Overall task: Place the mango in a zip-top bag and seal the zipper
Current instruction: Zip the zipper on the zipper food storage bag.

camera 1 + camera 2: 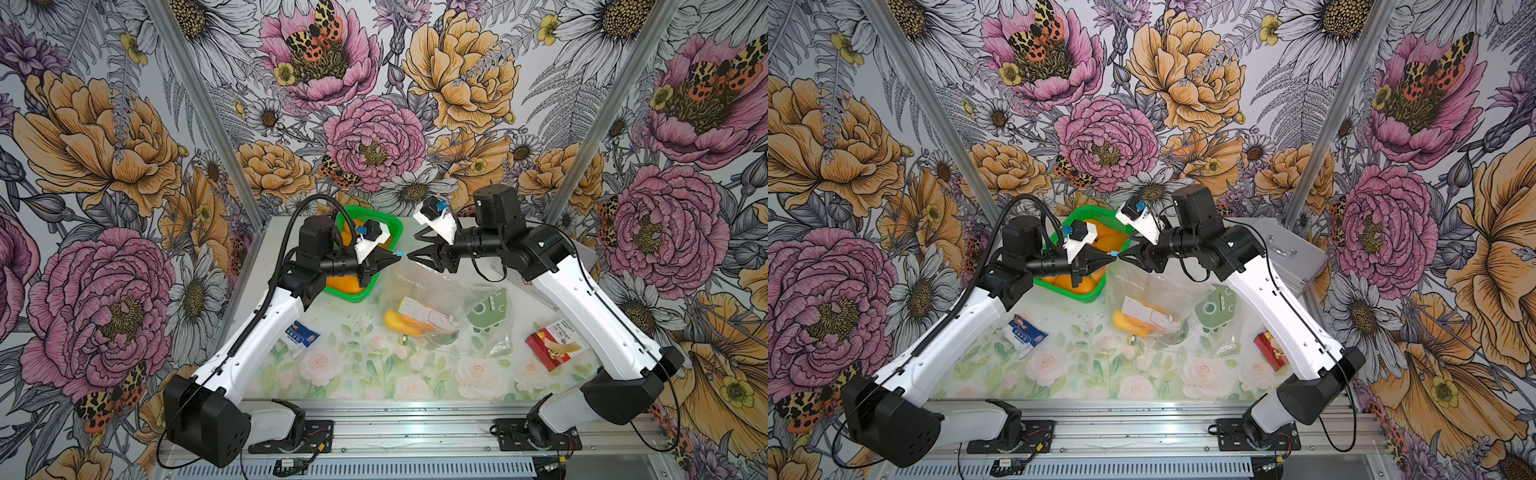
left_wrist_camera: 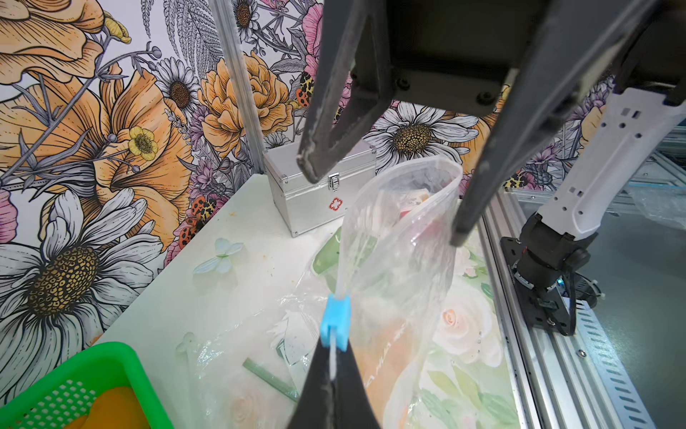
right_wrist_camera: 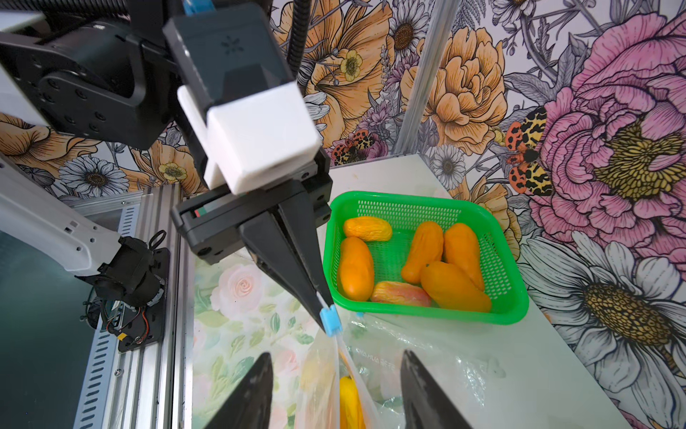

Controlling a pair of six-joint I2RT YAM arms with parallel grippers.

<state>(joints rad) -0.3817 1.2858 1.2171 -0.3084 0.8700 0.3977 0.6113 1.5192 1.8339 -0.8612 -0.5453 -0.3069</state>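
Glossy clear plastic bag [image 2: 401,260], green plastic basket [image 3: 408,215], shiny metal case [image 2: 315,200].

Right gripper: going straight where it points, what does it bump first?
Probably the blue slider on the zip-top bag, right at the tip of the shut left gripper. The bag's edge lies between the open jaws of the right gripper; depth is uncertain.

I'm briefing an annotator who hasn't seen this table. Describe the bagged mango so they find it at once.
Start at the floral table, near its middle, where a clear bag is lifted by its top. The mango lies in its bottom, yellow-orange, partly behind a white label. The other mangoes sit loose in the green basket further back.
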